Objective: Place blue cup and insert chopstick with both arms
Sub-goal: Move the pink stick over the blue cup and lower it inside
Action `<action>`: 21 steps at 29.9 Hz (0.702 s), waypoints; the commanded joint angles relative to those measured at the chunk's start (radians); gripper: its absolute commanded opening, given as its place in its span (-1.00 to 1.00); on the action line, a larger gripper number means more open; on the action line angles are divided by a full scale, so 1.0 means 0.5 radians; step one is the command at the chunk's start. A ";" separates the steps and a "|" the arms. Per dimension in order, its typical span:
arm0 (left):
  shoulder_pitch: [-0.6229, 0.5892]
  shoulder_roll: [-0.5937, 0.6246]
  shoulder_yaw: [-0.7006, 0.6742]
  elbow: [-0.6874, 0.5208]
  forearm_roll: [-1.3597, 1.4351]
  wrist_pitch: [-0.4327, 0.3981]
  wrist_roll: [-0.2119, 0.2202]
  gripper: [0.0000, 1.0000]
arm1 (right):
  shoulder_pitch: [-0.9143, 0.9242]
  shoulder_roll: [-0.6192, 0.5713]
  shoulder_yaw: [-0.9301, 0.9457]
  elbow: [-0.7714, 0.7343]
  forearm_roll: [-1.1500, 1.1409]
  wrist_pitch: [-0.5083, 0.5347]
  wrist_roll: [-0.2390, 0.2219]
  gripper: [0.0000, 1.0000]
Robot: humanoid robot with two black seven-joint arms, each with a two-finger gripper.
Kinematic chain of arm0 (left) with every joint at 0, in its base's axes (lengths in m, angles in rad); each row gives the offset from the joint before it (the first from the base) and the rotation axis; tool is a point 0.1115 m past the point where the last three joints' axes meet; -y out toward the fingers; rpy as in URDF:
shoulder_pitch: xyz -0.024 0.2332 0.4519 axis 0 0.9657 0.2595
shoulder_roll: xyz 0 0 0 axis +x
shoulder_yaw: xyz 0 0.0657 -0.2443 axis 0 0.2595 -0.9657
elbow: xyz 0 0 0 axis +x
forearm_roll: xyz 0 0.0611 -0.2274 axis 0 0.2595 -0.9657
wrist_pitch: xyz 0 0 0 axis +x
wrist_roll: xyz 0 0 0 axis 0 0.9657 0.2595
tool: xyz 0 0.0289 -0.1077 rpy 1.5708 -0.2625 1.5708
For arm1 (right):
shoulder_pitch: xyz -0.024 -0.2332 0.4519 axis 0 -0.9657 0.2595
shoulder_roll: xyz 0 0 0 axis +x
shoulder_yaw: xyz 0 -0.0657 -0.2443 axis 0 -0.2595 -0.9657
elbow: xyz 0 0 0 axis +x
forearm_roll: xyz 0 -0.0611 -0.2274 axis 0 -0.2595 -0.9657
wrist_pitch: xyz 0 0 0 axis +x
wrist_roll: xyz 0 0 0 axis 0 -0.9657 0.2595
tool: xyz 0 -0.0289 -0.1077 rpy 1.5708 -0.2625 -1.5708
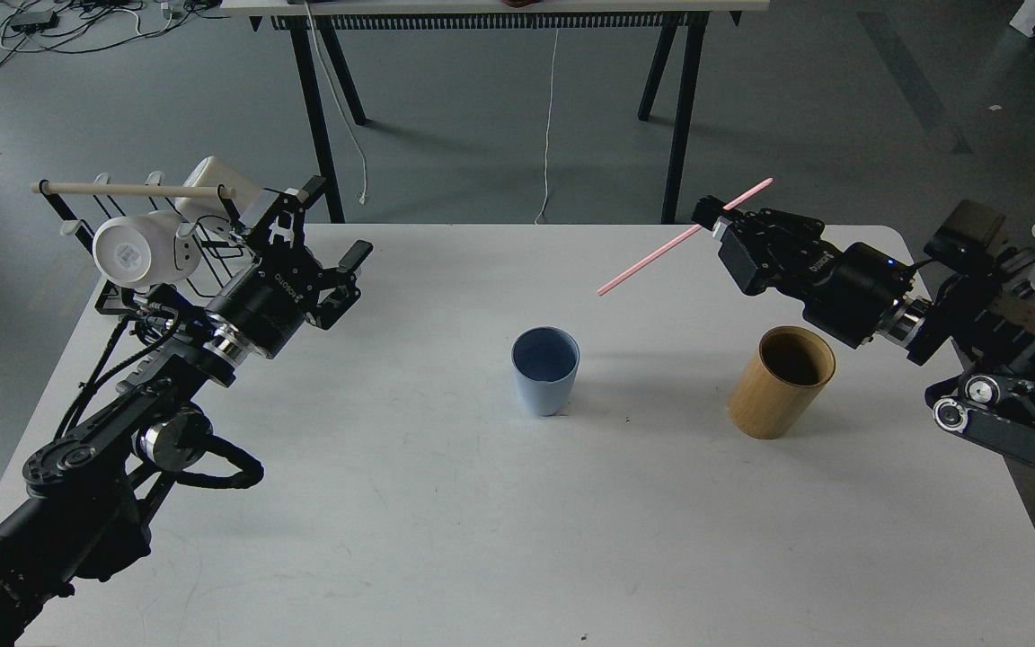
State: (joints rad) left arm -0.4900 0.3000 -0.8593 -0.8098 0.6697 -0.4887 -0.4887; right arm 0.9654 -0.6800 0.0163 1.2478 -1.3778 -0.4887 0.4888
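The blue cup (545, 370) stands upright near the middle of the white desk (446, 539), mouth up, touched by neither arm. To its right, apart from it, stands a tan wooden holder (781, 382), upright.

The right tool (717, 218) is clamped on a pale pink chopstick (652, 256) — the stick slants down-left through the air, its lower tip above and to the right of the cup.

The left tool (324, 238) hangs over the desk's left side with fingers spread and nothing between them — just to the right of the mug rack (136, 190) carrying white mugs (134, 251).
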 commanded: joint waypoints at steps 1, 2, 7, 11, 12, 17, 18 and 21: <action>0.001 0.004 -0.002 0.000 -0.002 0.000 0.000 0.97 | 0.100 0.102 -0.097 -0.072 0.004 0.000 0.000 -1.00; -0.002 0.004 -0.002 0.000 -0.002 0.000 0.000 0.97 | 0.115 0.123 -0.121 -0.078 0.004 0.000 0.000 -0.99; 0.001 0.004 -0.002 0.000 -0.002 0.000 0.000 0.97 | 0.146 0.197 -0.223 -0.087 0.001 0.000 0.000 -0.99; 0.001 0.004 -0.002 0.000 -0.002 0.000 0.000 0.97 | 0.140 0.219 -0.272 -0.124 -0.002 0.000 0.000 -0.99; 0.001 0.004 -0.002 0.000 -0.005 0.000 0.000 0.97 | 0.140 0.228 -0.284 -0.133 -0.002 0.000 0.000 -0.99; 0.001 0.004 -0.002 0.000 -0.005 0.000 0.000 0.97 | 0.134 0.316 -0.370 -0.237 -0.006 0.000 0.000 -0.96; 0.001 0.001 -0.005 0.000 -0.005 0.000 0.000 0.97 | 0.134 0.353 -0.379 -0.253 -0.006 0.000 0.000 -0.96; 0.001 0.004 -0.006 0.000 -0.005 0.000 0.000 0.97 | 0.128 0.458 -0.419 -0.305 -0.009 0.000 0.000 -0.83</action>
State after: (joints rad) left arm -0.4893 0.3022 -0.8615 -0.8098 0.6672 -0.4886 -0.4887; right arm 1.0318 -0.4961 -0.1742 1.1183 -1.3813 -0.4887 0.4886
